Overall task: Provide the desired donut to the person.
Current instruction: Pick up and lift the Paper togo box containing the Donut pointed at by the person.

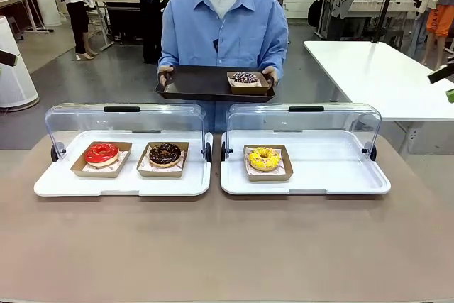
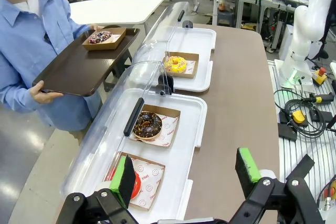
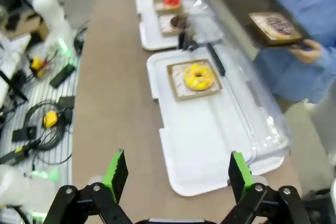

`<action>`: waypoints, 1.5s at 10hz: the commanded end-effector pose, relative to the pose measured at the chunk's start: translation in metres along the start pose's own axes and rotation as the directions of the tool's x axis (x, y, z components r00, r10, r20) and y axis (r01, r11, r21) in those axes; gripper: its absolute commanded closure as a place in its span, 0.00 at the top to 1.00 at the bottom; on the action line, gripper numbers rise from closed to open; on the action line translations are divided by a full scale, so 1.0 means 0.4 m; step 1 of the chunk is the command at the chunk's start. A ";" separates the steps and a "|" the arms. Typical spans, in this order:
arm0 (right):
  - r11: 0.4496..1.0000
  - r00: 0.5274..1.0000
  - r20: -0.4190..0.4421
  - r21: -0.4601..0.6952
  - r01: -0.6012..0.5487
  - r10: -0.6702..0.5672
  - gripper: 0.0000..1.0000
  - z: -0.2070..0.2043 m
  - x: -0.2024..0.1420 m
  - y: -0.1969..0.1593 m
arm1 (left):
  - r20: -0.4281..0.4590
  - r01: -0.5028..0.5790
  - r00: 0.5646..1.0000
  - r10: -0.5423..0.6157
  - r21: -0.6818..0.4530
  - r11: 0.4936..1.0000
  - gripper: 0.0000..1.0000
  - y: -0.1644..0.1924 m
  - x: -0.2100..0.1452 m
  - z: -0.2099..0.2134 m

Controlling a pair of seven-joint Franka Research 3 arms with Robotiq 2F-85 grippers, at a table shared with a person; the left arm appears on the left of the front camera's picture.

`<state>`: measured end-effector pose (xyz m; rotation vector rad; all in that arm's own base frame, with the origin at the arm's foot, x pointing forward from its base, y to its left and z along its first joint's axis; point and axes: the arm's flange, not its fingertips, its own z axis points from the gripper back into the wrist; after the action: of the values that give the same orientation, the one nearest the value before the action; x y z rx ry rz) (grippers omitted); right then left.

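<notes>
Three donuts lie in paper dishes on two white trays [image 1: 319, 175], on my side of the dark tray [image 1: 198, 83]: the red donut [image 1: 101, 153] and the chocolate donut [image 1: 164, 153] together, the yellow donut [image 1: 264, 158] alone. The clear lids [image 1: 128, 115] are tipped back toward the dark tray, I judge so that I can reach in from my side. The person [image 1: 223, 26] holds the dark tray level by both ends, just beyond the lids, as a landing place for whatever I pass over. A sprinkled donut [image 1: 245, 77] already rests on it in its own dish, at the end nearest the yellow donut. Which one is wanted I cannot tell. My left gripper [image 2: 186, 174] hangs high and well back from the dark tray, jaws apart and holding nothing. My right gripper [image 3: 176, 171] does the same at the other end. The table [image 1: 227, 246] under the white trays is matte grey-brown and bare on my side. Cables [image 2: 304, 119] lie off its edge, away from the dark tray. Behind the dark tray is a workshop floor with a white table [image 1: 376, 69].
</notes>
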<state>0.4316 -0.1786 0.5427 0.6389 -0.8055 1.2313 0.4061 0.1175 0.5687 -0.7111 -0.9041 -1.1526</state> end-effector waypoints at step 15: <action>0.992 0.986 0.166 0.124 0.011 -0.032 1.00 0.002 -0.126 0.014 | 0.001 0.003 1.000 -0.003 0.001 1.000 1.00 -0.002 0.002 0.002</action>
<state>0.4199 -0.2052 0.5016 0.8571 -0.8607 1.2321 0.4061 0.1175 0.5687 -0.7110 -0.9040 -1.1527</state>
